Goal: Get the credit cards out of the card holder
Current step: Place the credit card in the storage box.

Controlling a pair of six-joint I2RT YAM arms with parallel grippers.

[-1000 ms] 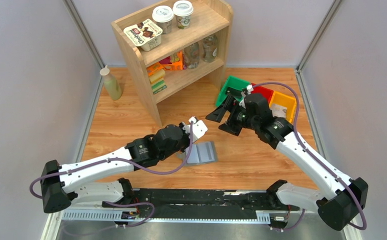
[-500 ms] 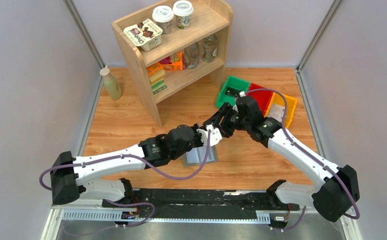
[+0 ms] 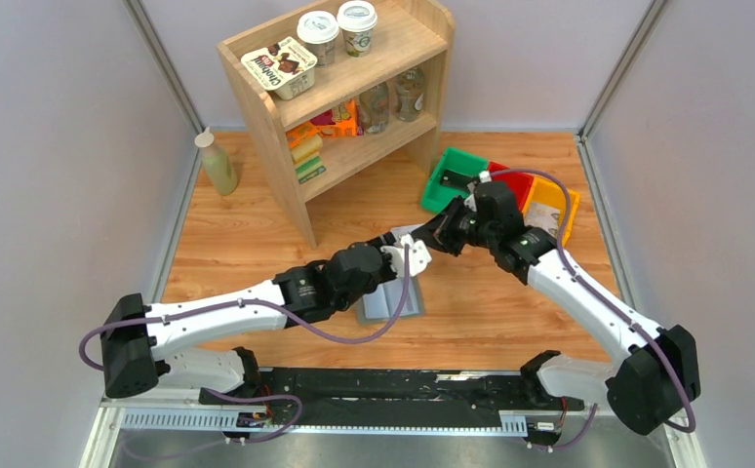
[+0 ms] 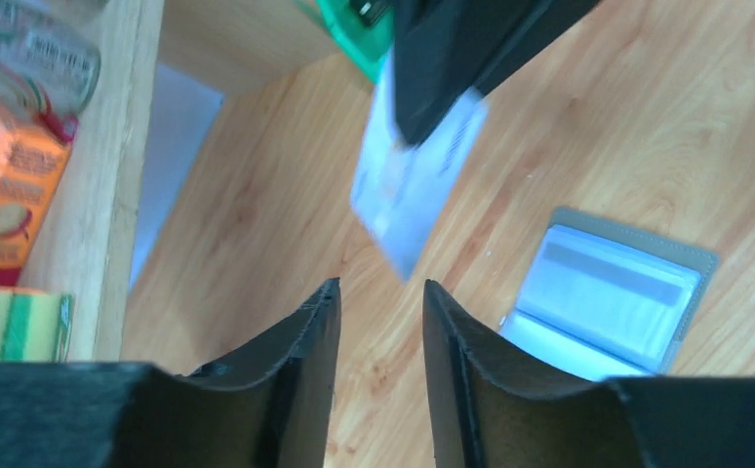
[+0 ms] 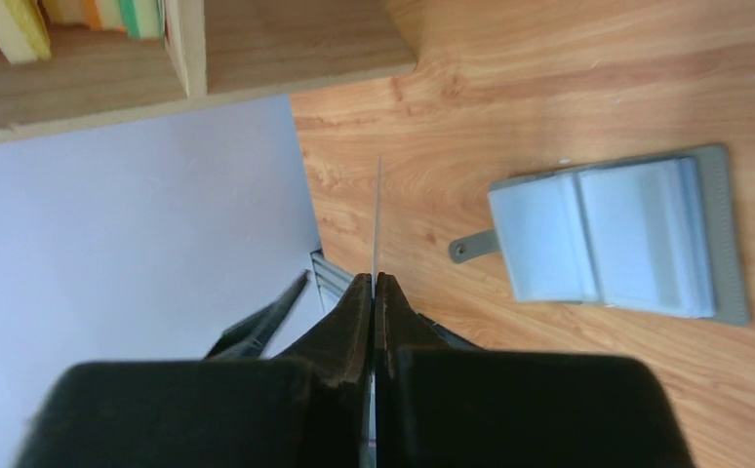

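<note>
Card (image 4: pixel 408 195) in the air above the table (image 3: pixel 257 244), pinched at one end by the right gripper (image 5: pixel 375 283), jaws closed tight on it. Right wrist view shows it edge-on, a thin line rising from the tips. Its long axis runs out from the right gripper toward the left gripper (image 4: pixel 380 289). The free end is just ahead of the left tips, not between them. Left jaws stand partly apart, a narrow gap with nothing in it. Only the right arm has the card; left is near but apart from it, as far as the views show.

Card holder (image 3: pixel 393 302) lies open and flat on the table, pale pockets up, below both grippers and partly hidden by the left arm in the top view. Left arm is the nearer one to it. More cards in the pockets? Cannot tell, all too pale.

Judgement: the step in hand is a pass of one card between the arms. Next, the right arm should draw the card back along its long axis, clear of the left tips, then set it down. Green bin (image 3: pixel 452 171) sits just behind the right gripper, but the drop spot is unclear. Risk: a thin card held by one end may pivot.
</note>
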